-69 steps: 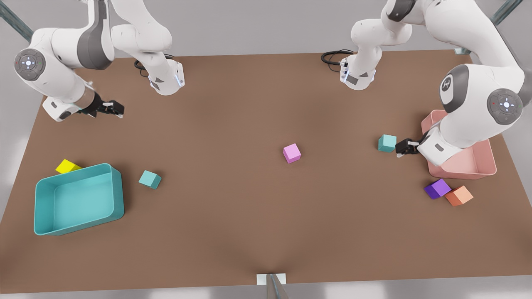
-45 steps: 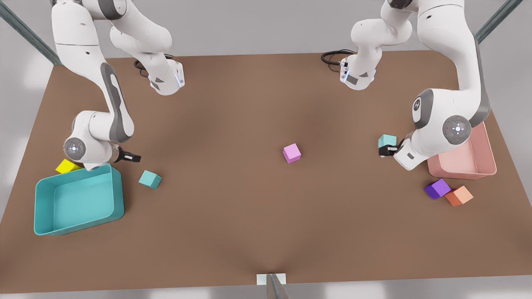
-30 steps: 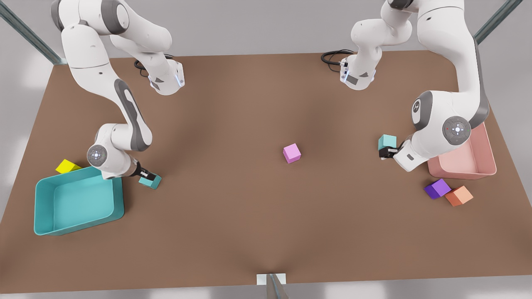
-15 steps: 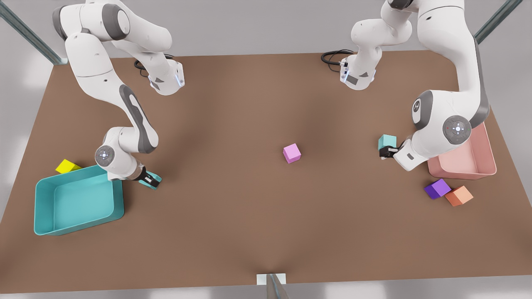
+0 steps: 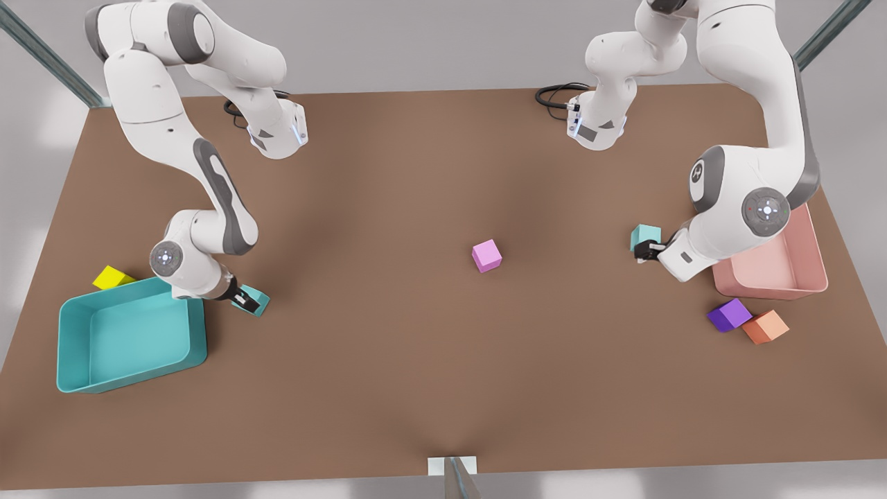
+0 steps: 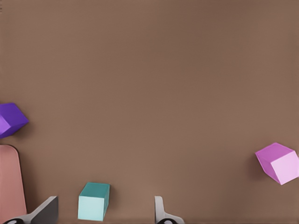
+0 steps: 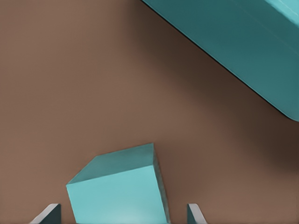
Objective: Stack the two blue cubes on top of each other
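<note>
— Front view first: where are the two small matte teal cubes?
— One teal cube sits on the brown table just beside the large teal rectangular bin, on the front view's left. The right gripper is down at it. The other teal cube is far off on the front view's right, with the left gripper touching or nearly touching its near side, beside the pink rectangular bin.
— Anything else lying about?
— A small pink cube mid-table, a purple cube touching an orange cube, and a yellow cube behind the teal bin.
— And the left wrist view?
— That cube stands between the spread fingers, nearer one finger, with a gap to the other. The claw is parted, gripping nothing. The purple cube and pink cube lie farther out.
— Right wrist view?
— The cube sits between its fingertips, gaps on both sides, so this claw is also parted. The teal bin's wall runs across beyond it.
</note>
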{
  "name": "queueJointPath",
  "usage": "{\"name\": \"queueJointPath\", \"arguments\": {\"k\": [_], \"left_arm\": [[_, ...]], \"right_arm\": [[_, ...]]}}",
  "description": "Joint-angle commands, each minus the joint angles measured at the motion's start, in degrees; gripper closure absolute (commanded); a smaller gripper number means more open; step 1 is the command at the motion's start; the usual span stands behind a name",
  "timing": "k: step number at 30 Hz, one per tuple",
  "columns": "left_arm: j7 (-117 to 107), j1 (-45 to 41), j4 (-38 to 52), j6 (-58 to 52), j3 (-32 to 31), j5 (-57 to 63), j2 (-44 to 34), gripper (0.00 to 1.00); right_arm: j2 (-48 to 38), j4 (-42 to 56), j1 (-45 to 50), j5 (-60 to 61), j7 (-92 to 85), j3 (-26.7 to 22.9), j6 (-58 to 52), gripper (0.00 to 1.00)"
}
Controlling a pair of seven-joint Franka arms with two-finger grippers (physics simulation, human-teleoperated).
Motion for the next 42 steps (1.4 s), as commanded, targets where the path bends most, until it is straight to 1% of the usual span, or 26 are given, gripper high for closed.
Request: {"name": "queueJointPath", "arguments": {"k": [1, 6, 10, 16, 17, 18, 19, 20, 21, 22, 23, 24, 25, 26, 27, 29, 30, 32, 33, 34, 36, 37, 38, 39, 40, 42], "left_arm": [[0.02, 0.01, -0.01, -0.50, -0.02, 0.05, -0.07, 0.00], [-0.33, 0.01, 0.52, 0.12, -0.02, -0.03, 0.02, 0.00], [-0.33, 0.01, 0.69, 0.03, -0.02, -0.03, -0.07, 0.00], [-0.33, 0.01, 0.69, -0.32, 0.07, -0.03, -0.42, 0.00], [-0.33, 0.01, 0.69, -0.23, -0.02, -0.03, -0.42, 0.00], [-0.33, 0.01, 0.69, -0.32, -0.02, -0.03, -0.42, 0.00], [-0.33, 0.01, 0.69, -0.41, -0.02, -0.03, -0.42, 0.00], [-0.51, 0.01, 0.69, -0.41, -0.02, -0.03, -0.42, 0.00], [-0.51, 0.01, 0.69, -0.50, -0.02, -0.03, -0.60, 0.00], [-0.51, 0.01, 0.69, -0.50, -0.02, -0.03, -0.60, 0.00], [-0.51, -0.08, 0.69, -0.50, -0.02, -0.03, -0.60, 0.00], [-0.51, 0.01, 0.69, -0.41, -0.02, -0.03, -0.51, 0.00], [-0.59, 0.01, 0.69, -0.41, -0.02, -0.03, -0.51, 0.00], [-0.59, 0.01, 0.69, -0.41, -0.02, -0.03, -0.60, 0.00], [-0.51, 0.01, 0.69, -0.41, -0.02, -0.03, -0.60, 0.00], [-0.51, 0.01, 0.69, -0.41, -0.02, -0.03, -0.51, 0.00], [-0.51, 0.01, 0.69, -0.32, 0.07, -0.03, -0.51, 0.00], [-0.51, 0.01, 0.69, -0.41, -0.02, -0.03, -0.51, 0.00], [-0.51, 0.01, 0.69, -0.41, -0.02, -0.03, -0.51, 0.00], [-0.59, 0.01, 0.69, -0.41, 0.07, -0.03, -0.60, 0.00], [-0.59, 0.01, 0.69, -0.50, -0.02, -0.03, -0.60, 0.00], [-0.59, 0.01, 0.69, -0.41, 0.07, -0.03, -0.68, 0.00], [-0.59, 0.01, 0.69, -0.23, 0.07, -0.03, -0.60, 0.00], [-0.59, -0.08, 0.69, -0.32, -0.02, -0.03, -0.60, 0.00], [-0.59, -0.08, 0.69, -0.32, -0.02, -0.03, -0.60, 0.00], [-0.59, -0.08, 1.22, -0.41, -0.02, -0.03, -0.60, 0.00]], "right_arm": [[0.55, -0.20, 0.07, 0.08, -1.93, 0.02, 1.56, 0.00], [1.78, -0.11, 0.16, 0.08, -1.93, 0.02, 2.27, 0.00], [4.33, -0.02, 0.07, 0.08, -1.93, 0.02, 5.52, 0.00], [4.85, -0.29, -0.02, -0.01, -1.93, 0.28, 5.61, 0.00], [4.85, -0.29, -0.02, -0.01, -2.10, 0.28, 5.52, 0.09], [4.68, -0.29, -0.02, -0.01, -3.07, 0.28, 5.26, 0.36], [4.41, -0.29, -0.02, -0.01, -3.69, 0.28, 4.91, 0.53], [4.15, -0.29, -0.02, -0.01, -3.69, 0.28, 4.73, 0.65], [3.71, -0.29, -0.02, -0.01, -3.86, 0.28, 4.12, 0.67], [1.96, -0.02, -0.02, -0.01, -4.65, 0.37, -0.01, 0.68], [-0.68, 0.33, -0.54, 0.08, -4.48, 2.04, -4.40, 0.70], [-3.84, 1.82, -0.54, -0.01, -4.04, 2.92, -10.64, 0.71], [-6.66, 4.71, -0.54, 0.08, -4.21, 3.18, -19.07, 0.72], [-8.94, 9.19, -0.46, 0.08, -4.57, 4.58, -28.38, 0.72], [-8.68, 18.14, -0.28, -0.01, -4.74, 6.43, -40.31, 0.74], [-7.01, 33.71, 2.70, -0.36, -7.64, 10.47, -52.65, 0.79], [-5.61, 41.71, 6.74, -0.71, -11.94, 12.50, -56.43, 0.79], [-0.78, 51.73, 21.50, -0.80, -13.53, 12.41, -54.95, 0.79], [0.81, 55.60, 26.69, -0.89, -14.32, 12.06, -54.51, 0.79], [1.07, 56.75, 31.53, -0.98, -16.87, 11.71, -51.96, 0.79], [2.39, 56.93, 37.33, -1.06, -21.00, 11.71, -46.34, 0.79], [4.85, 57.02, 40.94, -1.42, -21.18, 10.92, -41.07, 0.79], [7.66, 57.02, 42.52, -1.50, -21.09, 9.95, -37.37, 0.79], [11.35, 57.02, 46.38, -1.77, -21.18, 6.35, -31.23, 0.79], [14.34, 57.89, 46.83, -1.85, -21.18, 5.64, -26.73, 0.79], [22.33, 64.92, 47.18, -2.56, -21.26, 3.62, -24.64, 0.79]]}}
